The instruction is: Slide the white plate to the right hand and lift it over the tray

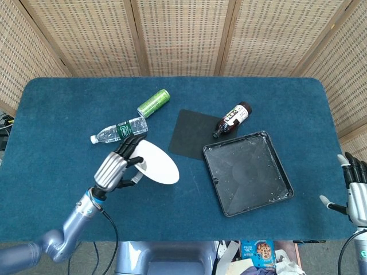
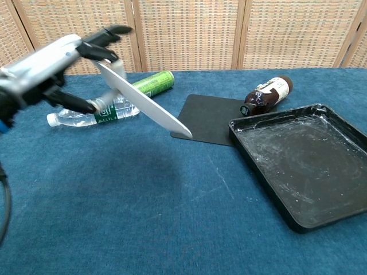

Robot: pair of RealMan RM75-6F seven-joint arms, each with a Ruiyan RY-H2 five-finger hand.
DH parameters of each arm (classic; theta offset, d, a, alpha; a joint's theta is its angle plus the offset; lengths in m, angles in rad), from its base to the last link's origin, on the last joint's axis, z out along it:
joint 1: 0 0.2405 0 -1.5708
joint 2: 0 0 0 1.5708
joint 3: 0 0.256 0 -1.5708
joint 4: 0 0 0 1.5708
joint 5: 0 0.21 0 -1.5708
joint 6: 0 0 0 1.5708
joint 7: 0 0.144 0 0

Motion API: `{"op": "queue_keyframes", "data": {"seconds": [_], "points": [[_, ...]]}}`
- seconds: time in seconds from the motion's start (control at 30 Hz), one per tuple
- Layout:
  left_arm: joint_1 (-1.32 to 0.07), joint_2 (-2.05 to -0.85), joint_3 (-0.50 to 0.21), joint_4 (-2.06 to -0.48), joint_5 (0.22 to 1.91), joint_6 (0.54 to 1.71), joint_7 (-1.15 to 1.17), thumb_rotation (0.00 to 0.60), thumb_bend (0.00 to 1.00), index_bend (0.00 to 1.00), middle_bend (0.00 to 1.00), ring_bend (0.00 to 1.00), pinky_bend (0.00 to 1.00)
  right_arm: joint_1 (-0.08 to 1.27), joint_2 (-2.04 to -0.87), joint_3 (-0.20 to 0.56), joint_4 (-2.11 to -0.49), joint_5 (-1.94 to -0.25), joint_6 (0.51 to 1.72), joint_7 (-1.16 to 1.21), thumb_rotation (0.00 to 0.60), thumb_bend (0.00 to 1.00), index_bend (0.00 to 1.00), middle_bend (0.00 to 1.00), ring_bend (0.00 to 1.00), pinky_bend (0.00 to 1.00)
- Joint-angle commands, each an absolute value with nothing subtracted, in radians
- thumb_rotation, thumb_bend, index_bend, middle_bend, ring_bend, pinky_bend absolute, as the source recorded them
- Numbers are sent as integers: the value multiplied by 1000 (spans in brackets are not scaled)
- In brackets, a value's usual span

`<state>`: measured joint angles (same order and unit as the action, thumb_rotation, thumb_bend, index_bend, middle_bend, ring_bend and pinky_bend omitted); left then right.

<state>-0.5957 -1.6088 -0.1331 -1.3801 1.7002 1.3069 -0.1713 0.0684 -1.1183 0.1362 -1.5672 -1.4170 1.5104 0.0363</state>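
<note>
Head view. Left hand (image 1: 116,167): pinches the near-left rim of the white plate (image 1: 159,164), thumb under, fingers (image 1: 131,144) over. Plate: held above the counter (image 1: 69,114), left of centre, just near of the water bottle (image 1: 119,130). Right hand (image 1: 356,193): at the counter's near-right edge, fingers spread, holding nothing. Tray (image 1: 248,172): black, empty, lying between plate and right hand. Dark mat (image 1: 189,132) touches the tray's far-left corner; brown bottle (image 1: 232,119) lies on it; green can (image 1: 153,102) lies beyond the water bottle.

Chest view. Left hand (image 2: 51,63): grips the plate (image 2: 144,101), which tilts steeply, low edge toward the mat (image 2: 207,118). Right hand: out of frame.

Step in hand, as judged: the transfer rightward; handover not yet made. Next move calls for levelling the plate and carrying it right, toward the tray (image 2: 338,212).

Room: open blue counter along the near side; raised tray rim and both bottles bound the far route.
</note>
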Motion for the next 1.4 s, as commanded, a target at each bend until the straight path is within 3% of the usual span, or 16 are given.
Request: {"op": "queue_keyframes", "data": {"seconds": [0.03, 0.1, 0.2, 0.23, 0.3, 0.33, 0.37, 0.43, 0.63, 1.03, 1.23, 1.4], "points": [[-660, -1665, -111, -1297, 1736, 1249, -195, 600, 556, 727, 0, 0, 0, 69, -1120, 137, -1566, -1413, 1508, 30, 600, 0, 0, 0, 0, 0], [-681, -1696, -97, -1237, 1764, 1255, -237, 600, 541, 727, 0, 0, 0, 70, -1123, 138, -1566, -1409, 1506, 23, 600, 0, 0, 0, 0, 0], [-697, -1734, -74, -1162, 1782, 1253, -280, 600, 468, 724, 0, 0, 0, 75, -1192, 134, -1701, -1408, 1537, -166, 600, 0, 0, 0, 0, 0], [-700, -1742, -67, -1145, 1784, 1252, -293, 600, 378, 685, 0, 0, 0, 71, -1195, 134, -1703, -1403, 1543, -176, 600, 0, 0, 0, 0, 0], [-706, -1751, -50, -1113, 1789, 1248, -327, 600, 147, 469, 0, 0, 0, 52, -1153, 142, -1620, -1370, 1537, -96, 600, 0, 0, 0, 0, 0], [-706, -1750, -40, -1099, 1791, 1247, -341, 600, 42, 266, 0, 0, 0, 60, -1140, 138, -1597, -1391, 1521, -52, 600, 0, 0, 0, 0, 0], [-707, -1745, -33, -1095, 1791, 1242, -347, 600, 0, 105, 0, 0, 0, 62, -1136, 137, -1589, -1398, 1517, -35, 600, 0, 0, 0, 0, 0], [-710, -1709, -5, -1108, 1786, 1200, -346, 600, 0, 0, 0, 0, 0, 64, -1130, 134, -1581, -1409, 1514, -16, 600, 0, 0, 0, 0, 0], [-708, -1564, 52, -1246, 1756, 1110, -336, 600, 0, 0, 0, 0, 0, 67, -1129, 126, -1576, -1432, 1517, -39, 600, 0, 0, 0, 0, 0], [-658, -1275, 111, -1459, 1721, 1131, -306, 600, 0, 0, 0, 0, 0, 87, -1132, 91, -1578, -1485, 1483, -81, 600, 0, 0, 0, 0, 0], [-577, -1163, 87, -1527, 1633, 1218, -204, 600, 0, 0, 0, 0, 0, 130, -1142, 48, -1556, -1605, 1449, -60, 600, 0, 0, 0, 0, 0], [-446, -1103, 64, -1599, 1490, 1342, -122, 600, 0, 0, 0, 0, 0, 212, -1160, 2, -1508, -1804, 1423, -40, 600, 0, 0, 0, 0, 0]]}}
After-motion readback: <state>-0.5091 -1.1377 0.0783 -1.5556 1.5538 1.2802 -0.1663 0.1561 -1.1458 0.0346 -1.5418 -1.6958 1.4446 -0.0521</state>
